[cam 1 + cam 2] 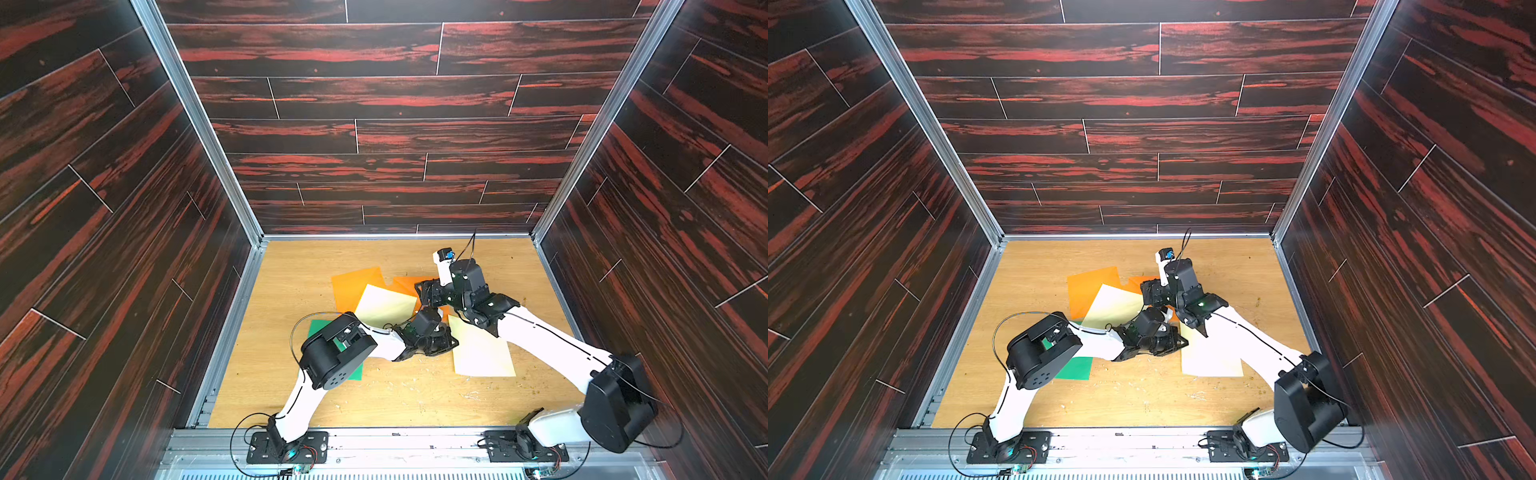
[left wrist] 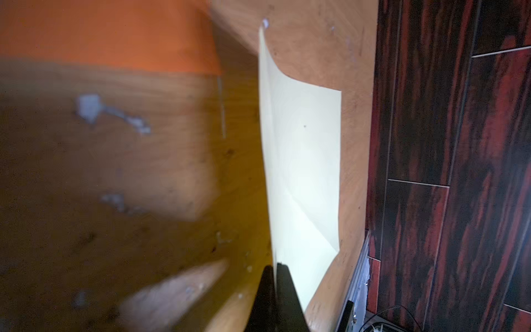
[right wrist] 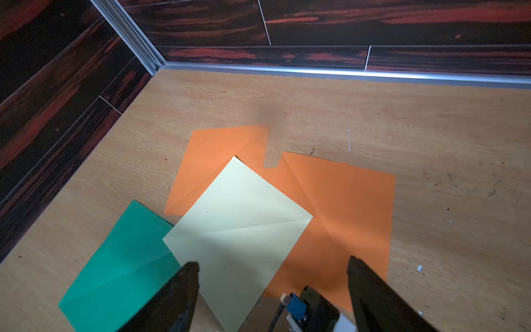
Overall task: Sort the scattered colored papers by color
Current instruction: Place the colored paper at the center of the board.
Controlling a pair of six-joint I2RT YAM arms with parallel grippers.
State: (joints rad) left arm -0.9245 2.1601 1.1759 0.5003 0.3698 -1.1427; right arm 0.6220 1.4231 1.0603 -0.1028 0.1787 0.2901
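Observation:
My left gripper (image 2: 274, 268) is shut on the edge of a cream paper (image 2: 301, 161), which curls up off the wooden floor. In both top views this sheet (image 1: 482, 353) (image 1: 1210, 359) lies at the right, with the left gripper (image 1: 451, 338) at its left edge. A second cream paper (image 3: 238, 230) (image 1: 384, 305) lies over two orange papers (image 3: 218, 155) (image 3: 344, 207) and a green paper (image 3: 123, 264). The left arm partly hides the green sheet (image 1: 318, 328). My right gripper (image 3: 273, 267) (image 1: 426, 297) hangs open over the cream and orange sheets, holding nothing.
Dark red-streaked walls with metal corner rails (image 1: 199, 120) close in the wooden floor (image 1: 395, 399) on three sides. Small white scuffs and crumbs dot the floor near the front. The left arm's wrist (image 3: 298, 309) sits lower and nearer the front than the right gripper.

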